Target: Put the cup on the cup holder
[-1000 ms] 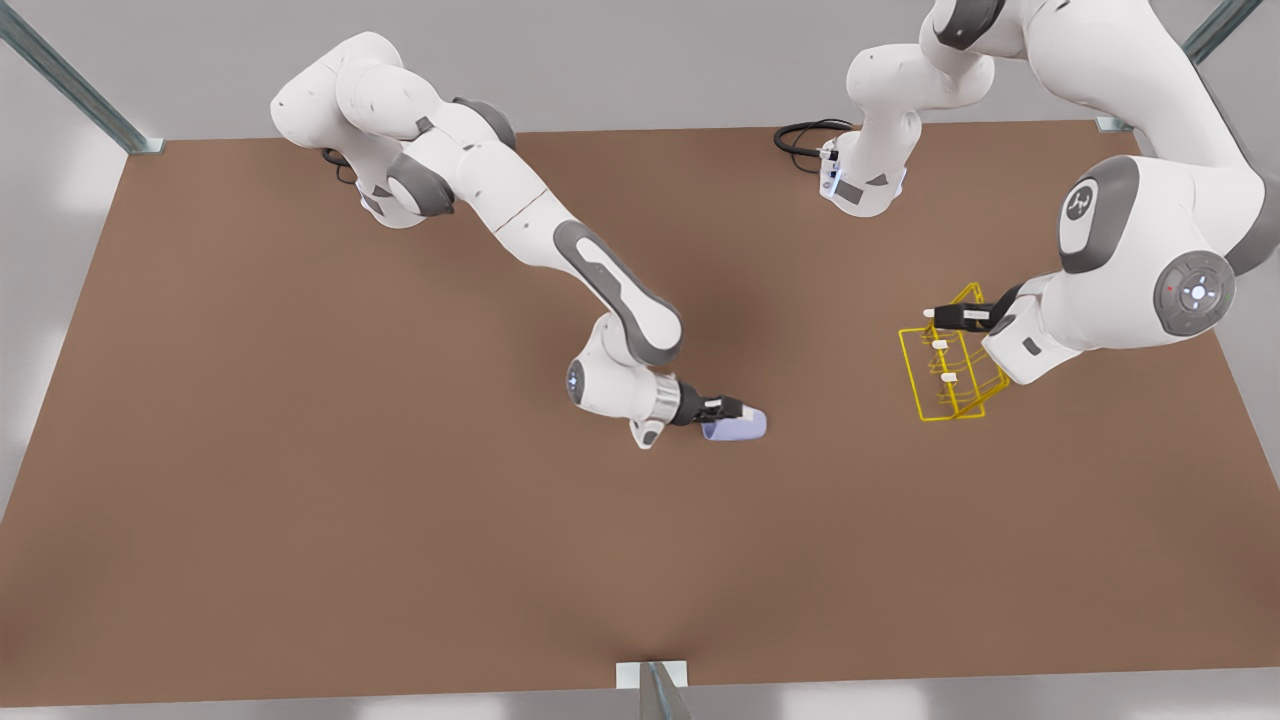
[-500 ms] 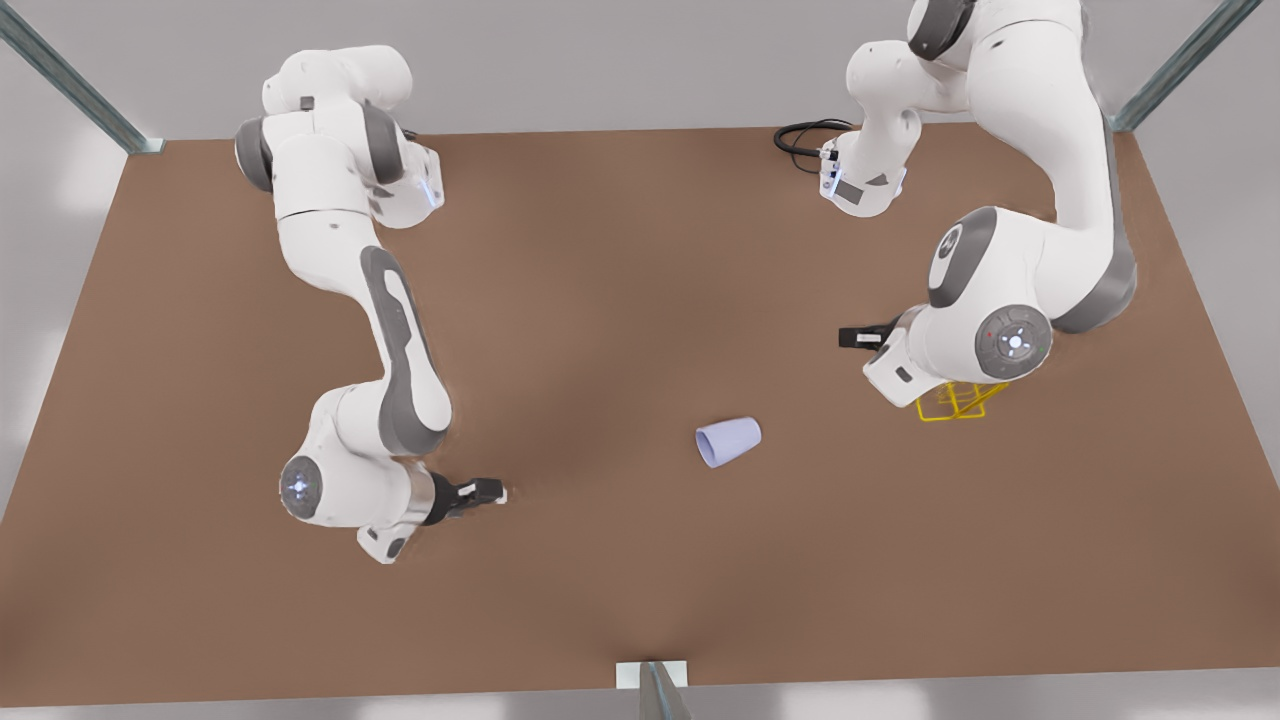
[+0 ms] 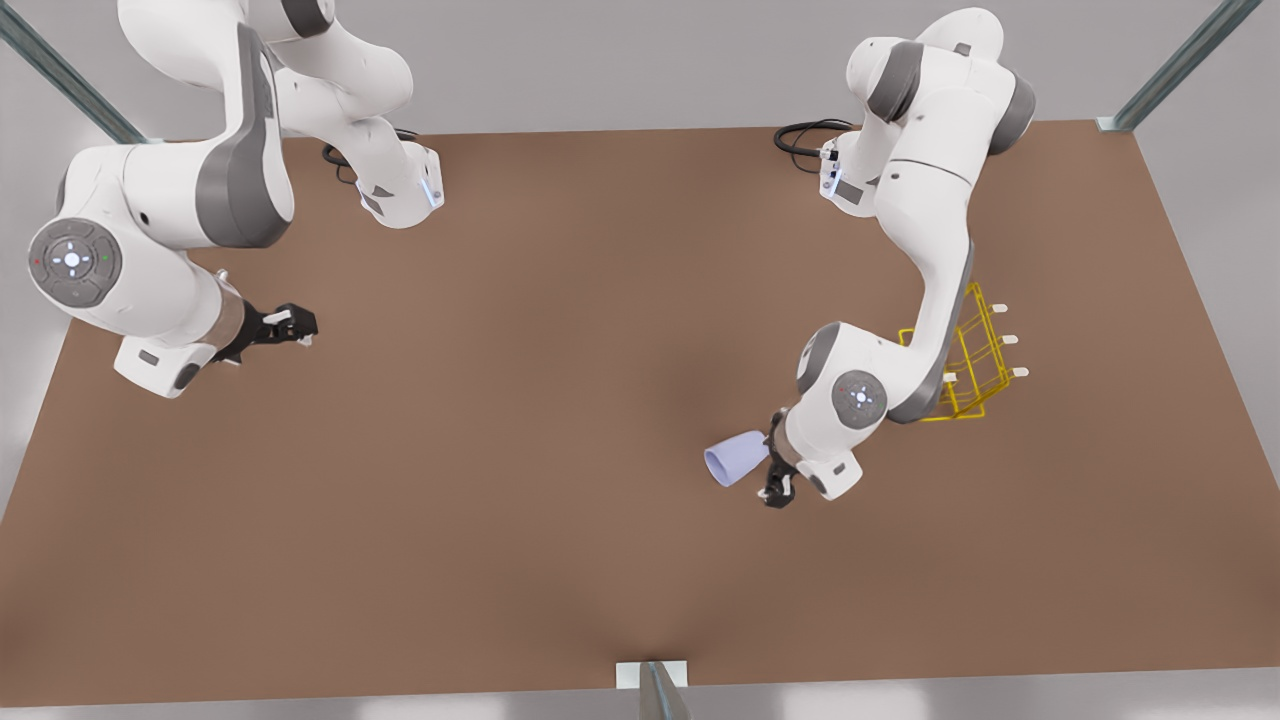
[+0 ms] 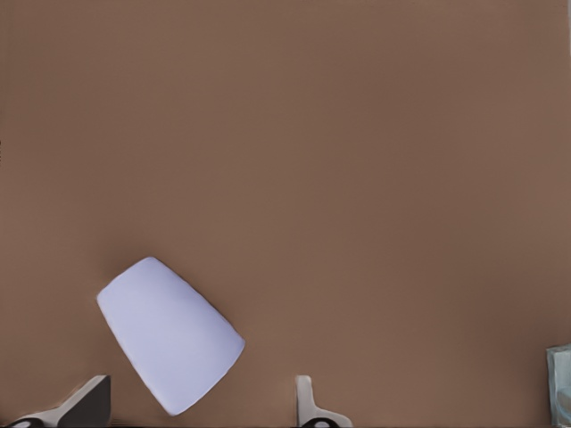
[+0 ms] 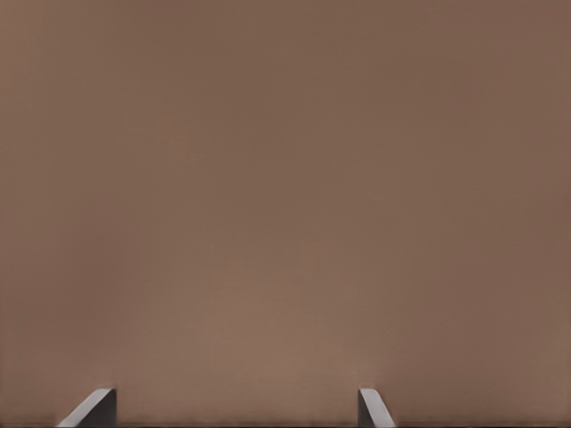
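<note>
The lavender-blue cup (image 3: 733, 459) lies on its side on the brown table, rim toward the front view's left. My left gripper (image 3: 776, 470), on the arm at the front view's right, is at the cup's narrow end. In the left wrist view the cup (image 4: 169, 343) lies between the spread fingers (image 4: 87, 406), nearer one of them, and the left gripper (image 4: 201, 385) is open. The yellow wire cup holder (image 3: 978, 350) stands behind that arm, partly hidden by it. My right gripper (image 3: 292, 325) hangs open at the front view's far left, and the right gripper (image 5: 236, 399) looks at bare table.
The two arm bases stand at the table's far edge, with a black cable (image 3: 805, 135) beside the one at the front view's right. A metal bracket (image 3: 650, 682) sits at the middle of the near edge. Brown table (image 3: 520, 400) lies between the arms.
The right gripper let go of the cup and drew back to the front view's far left. The left arm left the cup holder and came down at the cup's narrow end.
</note>
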